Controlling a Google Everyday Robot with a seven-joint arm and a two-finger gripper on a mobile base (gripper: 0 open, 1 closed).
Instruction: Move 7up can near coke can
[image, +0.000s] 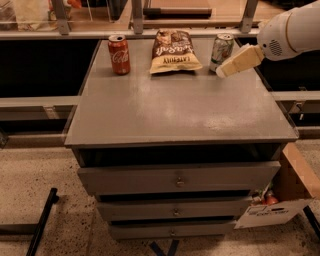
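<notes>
The 7up can (221, 50), silver-white with green markings, stands upright at the back right of the grey cabinet top (175, 110). The coke can (119, 54), red with white script, stands upright at the back left, far from the 7up can. My gripper (223, 72), cream coloured on a white arm, reaches in from the right. Its tip is just in front of and to the right of the 7up can's base and overlaps its lower right edge in this view. It holds nothing that I can see.
A brown chip bag (175, 51) lies flat between the two cans at the back. The cabinet has drawers (177, 180) below. A cardboard box (285, 200) sits on the floor at the right. A railing (150, 30) runs behind the cabinet.
</notes>
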